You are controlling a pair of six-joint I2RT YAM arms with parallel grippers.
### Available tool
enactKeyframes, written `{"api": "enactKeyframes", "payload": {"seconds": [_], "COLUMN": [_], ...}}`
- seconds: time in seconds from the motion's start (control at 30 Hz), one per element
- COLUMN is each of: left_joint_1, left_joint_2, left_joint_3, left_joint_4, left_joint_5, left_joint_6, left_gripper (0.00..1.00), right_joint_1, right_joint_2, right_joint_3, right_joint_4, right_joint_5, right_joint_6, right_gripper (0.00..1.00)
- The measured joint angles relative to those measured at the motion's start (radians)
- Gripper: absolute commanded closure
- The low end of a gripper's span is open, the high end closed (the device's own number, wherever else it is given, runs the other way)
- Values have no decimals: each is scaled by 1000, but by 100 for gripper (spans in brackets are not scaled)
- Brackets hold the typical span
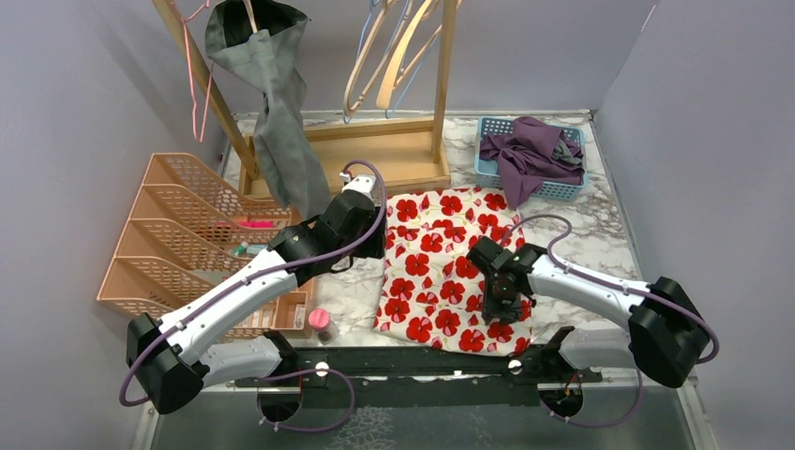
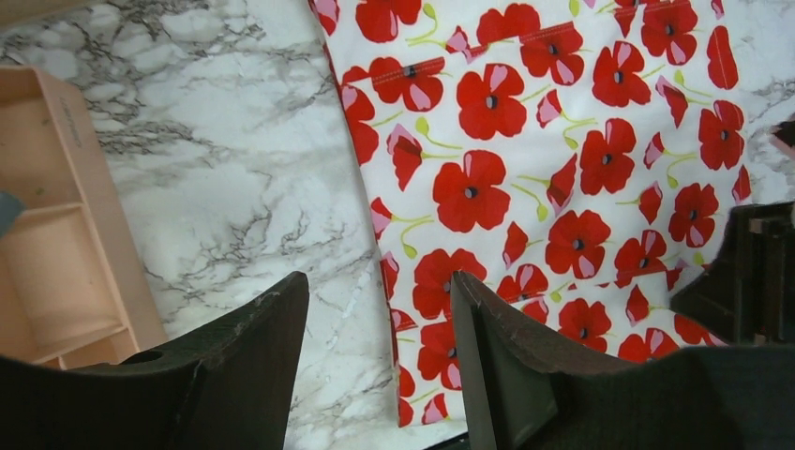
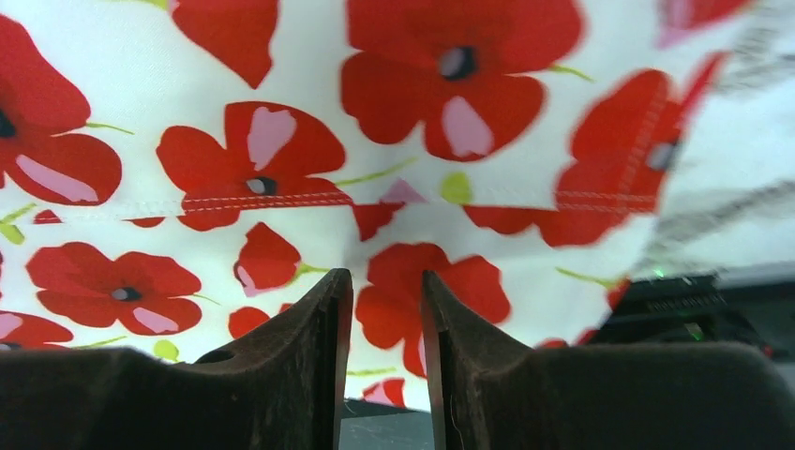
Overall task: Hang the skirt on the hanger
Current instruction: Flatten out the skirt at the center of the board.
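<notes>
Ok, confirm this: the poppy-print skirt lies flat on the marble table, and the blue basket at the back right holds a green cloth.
One thing is wrong: the cloth in the blue basket is purple, not green; the top external view shows it. The skirt does lie flat on the marble table, and the basket is at the back right.

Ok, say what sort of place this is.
Probably a lab bench staged as a laundry corner: grey panels wall in a marble table, with a wooden rack of hangers and a basket of clothes.
</notes>
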Motion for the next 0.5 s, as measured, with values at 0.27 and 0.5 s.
{"api": "enactKeyframes", "payload": {"seconds": [0.27, 0.5], "left_joint_1": [2, 2], "left_joint_2": [22, 32], "left_joint_3": [89, 216], "left_joint_4": [7, 31], "left_joint_5": [-83, -109], "left_joint_6": [82, 150], "left_gripper": [38, 40], "right_joint_1": [22, 169], "right_joint_2": [-14, 138], "right_joint_3": [184, 277], "right_joint_4": [-71, 153], "right_joint_5": [87, 7], "right_joint_6": [-64, -199], "right_gripper": [57, 43]}}
